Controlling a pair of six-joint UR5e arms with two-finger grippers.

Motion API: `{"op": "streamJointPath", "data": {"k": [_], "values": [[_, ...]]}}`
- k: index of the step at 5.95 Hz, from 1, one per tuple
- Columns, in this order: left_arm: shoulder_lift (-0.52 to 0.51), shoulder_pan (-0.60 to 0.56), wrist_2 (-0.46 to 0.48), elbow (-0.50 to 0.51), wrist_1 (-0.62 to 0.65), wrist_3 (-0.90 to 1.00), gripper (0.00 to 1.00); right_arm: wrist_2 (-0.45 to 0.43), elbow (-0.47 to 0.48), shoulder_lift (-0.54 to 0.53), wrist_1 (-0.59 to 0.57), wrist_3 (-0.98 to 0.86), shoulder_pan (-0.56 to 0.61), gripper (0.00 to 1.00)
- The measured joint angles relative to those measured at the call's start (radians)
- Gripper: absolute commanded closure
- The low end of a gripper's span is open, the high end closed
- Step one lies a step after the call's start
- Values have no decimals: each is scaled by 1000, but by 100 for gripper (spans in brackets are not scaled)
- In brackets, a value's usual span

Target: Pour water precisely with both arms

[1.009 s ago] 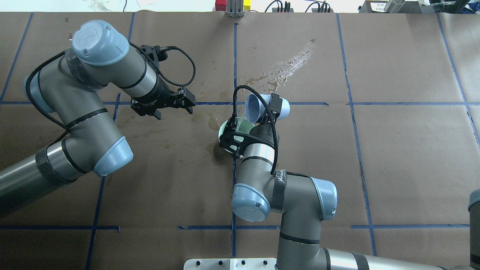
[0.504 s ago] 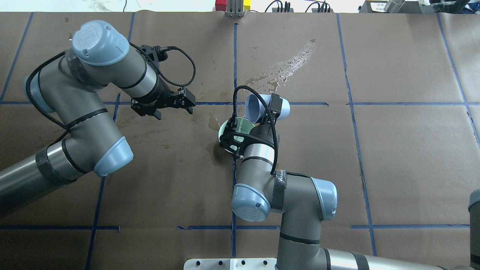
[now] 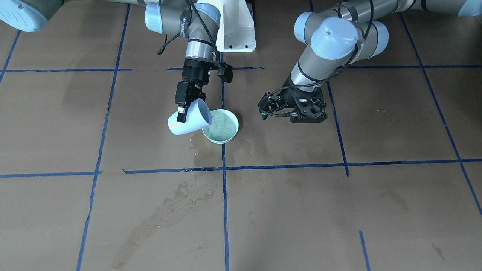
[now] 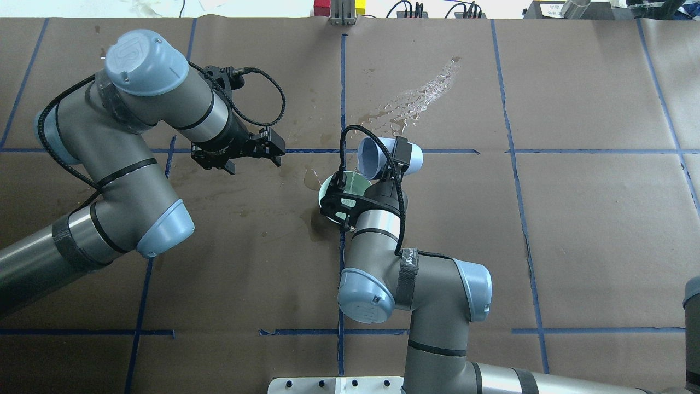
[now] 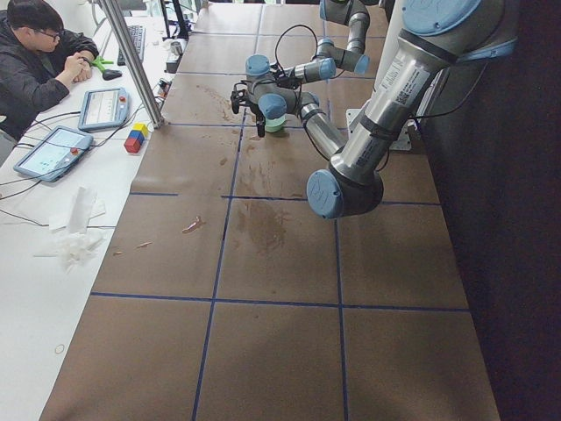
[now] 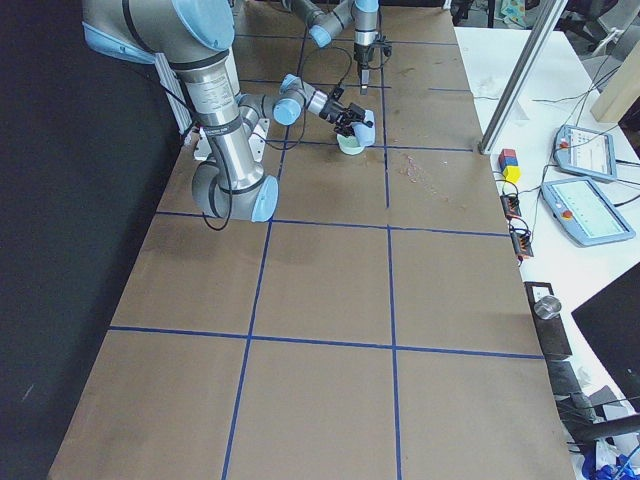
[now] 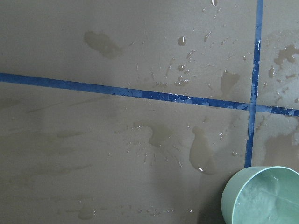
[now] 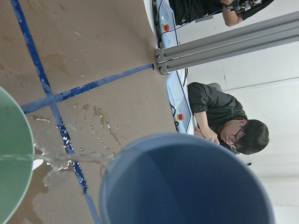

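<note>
right gripper (image 3: 183, 112) clamped on the wall of the pale blue cup (image 3: 187, 126), both fingers outside; cup lies roughly on its side, long axis running right-to-left, mouth toward the green bowl (image 3: 220, 140), base out to the right; lip sits just over the bowl's right rim, barely inside it; water (image 3: 223, 128) is in the bowl, rippling, and right wrist view shows a thin stream (image 8: 70, 158) bridging lip to bowl.

left gripper (image 4: 254, 158) hangs well apart on the bowl's left, jaws look spread, nothing in them; its wrist view catches only the bowl's edge at bottom right; right arm is clearly the nearer one and is doing the work.

judgement: pour in progress, likely near the tail; margin between lip and rim is thin, so rolling the cup back should pivot about the lip, else drips land on the brown paper (image 3: 301, 207); wet patches (image 3: 199, 148) already beside the bowl.
</note>
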Motion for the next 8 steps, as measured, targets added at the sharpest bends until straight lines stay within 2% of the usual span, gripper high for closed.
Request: {"op": "streamJointPath", "data": {"k": [5, 8], "values": [[0, 0, 0, -3, 0, 0, 0, 3, 18, 1, 12, 25, 0, 100], [1, 0, 0, -5, 0, -1, 0, 29, 45, -10, 97, 178, 3, 100]]}}
